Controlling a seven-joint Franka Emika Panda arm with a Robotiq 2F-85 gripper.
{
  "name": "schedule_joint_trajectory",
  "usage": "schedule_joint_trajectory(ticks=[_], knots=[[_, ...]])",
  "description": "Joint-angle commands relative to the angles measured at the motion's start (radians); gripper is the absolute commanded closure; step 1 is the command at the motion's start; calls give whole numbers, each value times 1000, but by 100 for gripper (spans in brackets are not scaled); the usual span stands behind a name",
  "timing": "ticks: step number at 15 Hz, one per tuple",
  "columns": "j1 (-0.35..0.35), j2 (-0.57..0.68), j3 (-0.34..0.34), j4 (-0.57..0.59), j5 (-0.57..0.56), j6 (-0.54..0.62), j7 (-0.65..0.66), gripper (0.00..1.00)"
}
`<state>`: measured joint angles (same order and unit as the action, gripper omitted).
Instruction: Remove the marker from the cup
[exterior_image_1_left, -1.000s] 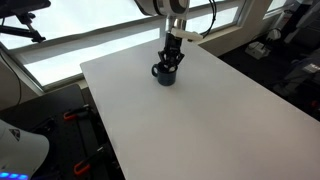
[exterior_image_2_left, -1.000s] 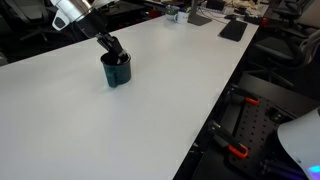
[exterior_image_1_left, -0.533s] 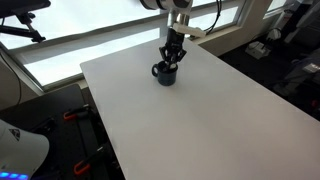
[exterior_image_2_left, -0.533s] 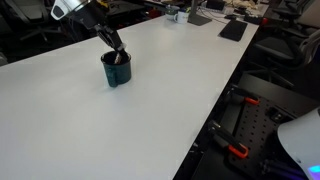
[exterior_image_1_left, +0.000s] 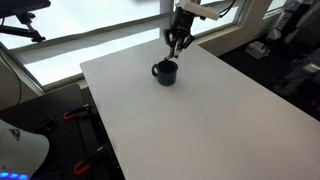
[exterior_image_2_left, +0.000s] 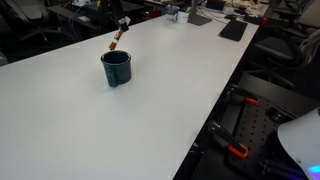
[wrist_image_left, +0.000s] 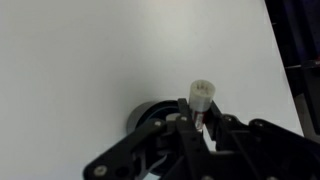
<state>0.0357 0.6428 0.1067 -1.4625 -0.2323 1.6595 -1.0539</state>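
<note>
In the wrist view the jaws are closed almost together on the marker (wrist_image_left: 202, 95), which stands between them with its pale end towards the camera. I judge that the grip is on the upper part because this is the only part that a cup leaves free. Just beyond the jaws the cup (wrist_image_left: 147, 113) shows as a dark round shape, half hidden by them. So the marker is held nearly over the cup's opening, which fits a straight pull upward that does not drag the cup sideways. This view cannot tell whether the marker's lower end is out of the cup.

An exterior view answers this. There the marker (exterior_image_2_left: 116, 40) hangs tilted above the cup (exterior_image_2_left: 116, 68), and its lower end seems just free of the rim, with a small gap. The cup stands upright on the white counter (exterior_image_2_left: 170, 110), well away from the edges. In this view almost nothing of the arm is visible.

In an exterior view from another place, the marker can be made out below the dark jaws. The view also shows the arm (exterior_image_1_left: 190, 8) coming down from above, the jaws raised over the cup (exterior_image_1_left: 165, 72), and the cup's handle (exterior_image_1_left: 155, 70) turned to the side. To my judgement the removal is nearly done, and the marker is not yet put down.
</note>
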Motion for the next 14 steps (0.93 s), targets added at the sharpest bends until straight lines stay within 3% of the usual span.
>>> schedule_joint_trajectory(ticks=[1,6,14], knots=[[-71,-93,-5,-65,93,-2,12,95],[-189,-67,-7,-62,305,-18,-41,95],[-225,32,-40,-82,377,9,16,95]])
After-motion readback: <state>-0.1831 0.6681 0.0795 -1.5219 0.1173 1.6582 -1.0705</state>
